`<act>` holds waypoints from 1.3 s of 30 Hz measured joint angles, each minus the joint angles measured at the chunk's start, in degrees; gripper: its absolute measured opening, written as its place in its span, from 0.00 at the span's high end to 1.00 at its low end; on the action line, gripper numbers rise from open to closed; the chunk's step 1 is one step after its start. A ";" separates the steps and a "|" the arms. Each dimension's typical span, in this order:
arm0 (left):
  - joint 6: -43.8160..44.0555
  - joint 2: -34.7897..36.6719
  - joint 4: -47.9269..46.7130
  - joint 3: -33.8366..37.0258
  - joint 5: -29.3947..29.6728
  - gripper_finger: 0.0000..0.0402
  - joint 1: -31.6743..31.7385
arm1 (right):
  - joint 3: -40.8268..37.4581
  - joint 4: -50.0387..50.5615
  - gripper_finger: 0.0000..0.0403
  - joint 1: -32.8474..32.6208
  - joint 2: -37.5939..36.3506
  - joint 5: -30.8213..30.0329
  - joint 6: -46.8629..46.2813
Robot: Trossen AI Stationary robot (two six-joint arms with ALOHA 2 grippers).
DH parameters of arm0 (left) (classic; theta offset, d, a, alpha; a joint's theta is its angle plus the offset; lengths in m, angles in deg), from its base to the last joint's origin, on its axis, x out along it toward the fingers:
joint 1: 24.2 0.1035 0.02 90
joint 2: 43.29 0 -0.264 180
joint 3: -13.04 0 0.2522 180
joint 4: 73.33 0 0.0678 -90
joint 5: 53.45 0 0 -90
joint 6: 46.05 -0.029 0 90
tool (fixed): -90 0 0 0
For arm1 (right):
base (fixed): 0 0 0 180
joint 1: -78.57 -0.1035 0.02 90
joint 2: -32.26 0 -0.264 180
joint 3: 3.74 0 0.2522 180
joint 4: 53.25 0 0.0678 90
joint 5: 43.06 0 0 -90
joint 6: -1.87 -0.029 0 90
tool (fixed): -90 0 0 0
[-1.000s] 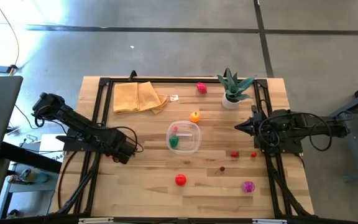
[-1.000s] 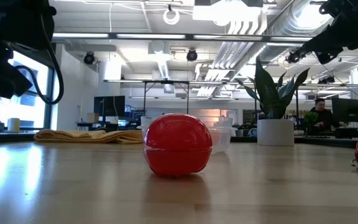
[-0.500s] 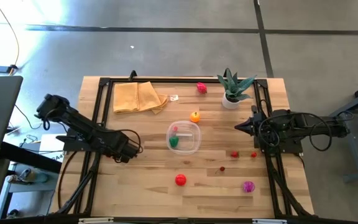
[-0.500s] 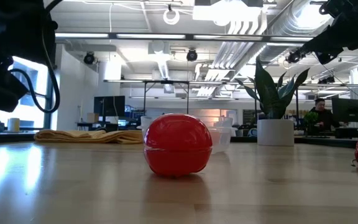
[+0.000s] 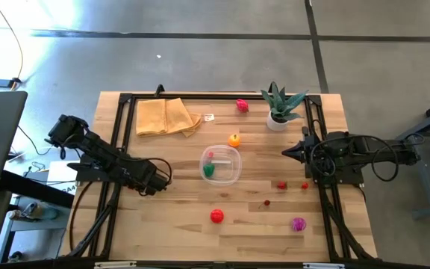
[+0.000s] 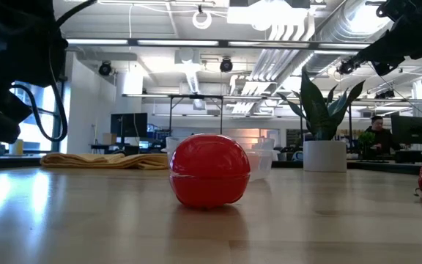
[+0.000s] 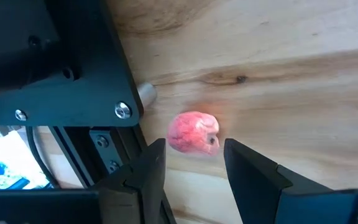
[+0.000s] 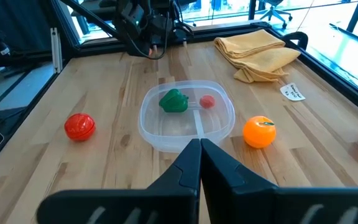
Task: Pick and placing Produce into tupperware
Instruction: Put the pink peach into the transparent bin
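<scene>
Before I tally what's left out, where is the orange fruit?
In the high view the orange fruit sits on the table just beyond the tupperware, toward the potted plant.
</scene>
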 joint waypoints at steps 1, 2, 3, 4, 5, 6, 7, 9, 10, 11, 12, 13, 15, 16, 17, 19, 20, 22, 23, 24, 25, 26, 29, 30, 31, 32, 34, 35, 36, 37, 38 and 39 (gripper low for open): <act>0.07 -0.05 -0.02 -0.02 0.20 0.62 0.00 | 0.00 0.00 1.00 0.00 0.00 0.02 0.00; 0.11 -0.40 0.00 -0.02 0.34 0.62 0.00 | 0.00 0.02 1.00 0.00 0.00 0.02 0.01; 0.24 -0.99 0.13 0.02 0.44 0.62 0.00 | 0.00 0.02 1.00 0.00 0.00 0.01 0.00; 0.29 -1.47 0.18 0.02 0.50 0.62 0.00 | 0.00 0.02 1.00 0.00 0.00 -0.01 0.00; 0.29 -1.93 0.21 0.02 0.50 0.62 0.00 | 0.00 0.03 1.00 0.00 0.00 0.01 0.00; 0.29 -2.28 0.30 0.04 0.50 0.62 0.00 | 0.00 0.04 1.00 0.00 0.00 0.00 0.00; 0.29 -2.65 0.36 0.04 0.50 0.62 0.00 | 0.00 0.07 1.00 0.00 0.00 0.02 0.00; 0.44 -3.12 0.60 0.11 0.50 0.62 0.00 | 0.00 0.09 1.00 0.00 0.00 0.00 0.00; 0.44 -3.12 0.64 0.09 0.48 0.62 0.00 | 0.00 0.09 1.00 0.00 0.00 0.02 0.00; 0.46 -3.36 0.81 0.09 0.50 0.62 0.00 | 0.00 0.11 1.00 0.00 0.00 0.02 0.00; 0.46 -3.54 0.91 0.13 0.56 0.62 0.00 | 0.00 0.11 1.00 0.00 0.00 0.01 0.00; 0.46 -3.44 1.05 0.13 0.77 0.62 0.00 | 0.00 0.12 1.00 0.00 0.00 0.02 0.00; 0.41 -3.53 1.59 0.13 1.18 0.62 0.00 | 0.00 0.11 1.00 0.00 0.00 0.01 0.00; 0.39 -3.54 1.78 0.13 1.25 0.62 0.00 | 0.00 0.13 1.00 0.00 0.00 0.02 0.00; 0.32 -3.54 1.92 0.11 1.34 0.62 0.00 | 0.00 0.15 1.00 0.00 0.00 0.02 0.00; 0.26 -3.54 2.06 0.11 1.42 0.62 0.00 | 0.00 0.15 1.00 0.00 0.00 0.02 0.00; 0.26 -3.54 2.12 0.11 1.43 0.62 0.00 | 0.00 0.15 1.00 0.00 0.00 0.01 0.00; 0.29 -3.54 2.16 0.11 1.46 0.62 0.00 | 0.00 0.13 1.00 0.00 0.00 0.01 0.00; 0.39 -3.54 2.17 0.10 1.48 0.62 0.00 | 0.00 0.15 1.00 0.00 0.00 0.01 0.00; 0.48 -3.54 2.15 0.09 1.55 0.62 0.00 | 0.00 0.14 1.00 0.00 0.00 0.00 0.01; 0.50 -3.54 2.16 0.09 1.61 0.62 0.00 | 0.00 0.13 1.00 0.00 0.00 0.01 0.00; 0.50 -3.54 2.15 0.09 1.63 0.62 0.00 | 0.00 0.15 1.00 0.00 0.00 0.01 0.00; 0.53 -3.54 2.15 0.08 1.75 0.62 0.00 | 0.00 0.13 1.00 0.00 0.00 0.01 0.00; 0.55 -3.54 2.14 0.07 1.77 0.62 0.00 | 0.00 0.13 1.00 0.00 0.00 0.02 0.00; 0.70 -3.54 2.17 0.07 1.79 0.62 0.00 | 0.00 0.13 1.00 0.00 0.00 0.00 0.00; 0.76 -3.54 2.17 0.07 1.79 0.62 0.00 | 0.00 0.13 1.00 0.00 0.00 0.02 0.00; 0.85 -3.56 2.14 0.04 1.82 0.62 0.00 | 0.00 0.13 1.00 0.00 0.00 0.00 0.00; 0.85 -3.56 2.14 0.04 1.84 0.62 0.00 | 0.00 0.13 1.00 0.00 0.00 0.02 0.00; 0.85 -3.56 2.14 0.04 1.84 0.62 0.00 | 0.00 0.13 1.00 0.00 0.00 0.01 0.00; 0.85 -3.56 2.14 0.04 1.85 0.62 0.00 | 0.00 0.13 1.00 0.00 0.00 0.00 0.00; 0.85 -3.56 2.16 0.04 1.86 0.63 0.00 | 0.00 0.13 1.00 0.00 0.00 0.02 0.00; 0.88 -3.56 2.17 0.04 1.86 0.63 0.00 | 0.00 0.13 1.00 0.00 0.00 0.00 0.00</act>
